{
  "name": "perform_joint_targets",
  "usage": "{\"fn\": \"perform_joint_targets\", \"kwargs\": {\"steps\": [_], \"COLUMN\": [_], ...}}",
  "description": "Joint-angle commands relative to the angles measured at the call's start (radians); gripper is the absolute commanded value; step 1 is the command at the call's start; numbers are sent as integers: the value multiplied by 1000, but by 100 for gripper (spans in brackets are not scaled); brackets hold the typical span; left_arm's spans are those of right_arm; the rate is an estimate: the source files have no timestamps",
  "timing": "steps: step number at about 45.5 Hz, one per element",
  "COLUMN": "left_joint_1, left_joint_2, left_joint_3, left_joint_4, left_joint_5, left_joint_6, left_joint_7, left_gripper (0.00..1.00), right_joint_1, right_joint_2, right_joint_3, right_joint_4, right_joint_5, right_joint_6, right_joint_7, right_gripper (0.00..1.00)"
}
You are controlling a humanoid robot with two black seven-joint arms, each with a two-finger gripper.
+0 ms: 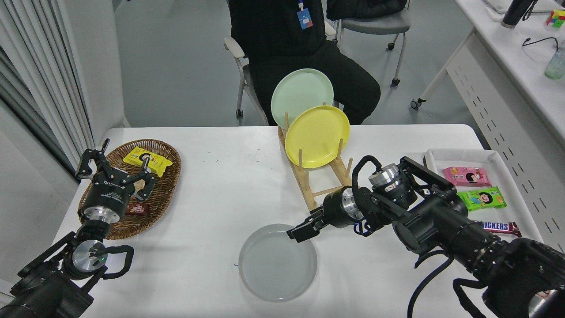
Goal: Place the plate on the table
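Observation:
The pale grey plate (277,265) lies flat on the white table (220,185), near the front middle. My right gripper (296,233) reaches in from the right and sits at the plate's upper right rim. Its fingers are close together over the rim and look shut on it. My left gripper (115,170) is parked at the lower left, open and empty, above the wicker basket.
A wooden rack (324,179) behind the plate holds a yellow plate (317,136) and a mint green plate (301,96). A wicker basket (165,194) with snacks sits at the left. A white tray (503,163) with snack packs sits at the right. A person sits at the far side.

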Motion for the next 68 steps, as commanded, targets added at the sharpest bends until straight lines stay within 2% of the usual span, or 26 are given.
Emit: {"fn": "perform_joint_targets", "kwargs": {"steps": [1,4,16,20,24,30,39,47,56,68], "left_joint_1": [0,0,0,0,0,0,0,0,0,0], "left_joint_2": [0,0,0,0,0,0,0,0,0,0], "left_joint_3": [0,0,0,0,0,0,0,0,0,0], "left_joint_4": [0,0,0,0,0,0,0,0,0,0], "left_joint_5": [0,0,0,0,0,0,0,0,0,0], "left_joint_6": [0,0,0,0,0,0,0,0,0,0], "left_joint_7": [1,0,0,1,0,0,0,0,1,0], "left_gripper": [98,98,98,98,98,98,98,98,98,98], "right_joint_1": [12,13,27,33,35,45,30,18,21,19], "right_joint_2": [0,0,0,0,0,0,0,-47,-100,-186], "right_joint_3": [-10,-18,-36,-38,-35,-33,-21,-4,-4,-7], "right_joint_4": [20,20,16,10,11,11,17,10,-3,-15], "right_joint_5": [-5,-8,-107,-150,-175,-204,-353,-359,-362,-434], "right_joint_6": [0,0,601,747,834,923,1087,1232,1246,1247], "right_joint_7": [0,0,2,3,3,3,5,9,28,215], "right_gripper": [99,99,99,99,99,99,99,99,99,99]}}
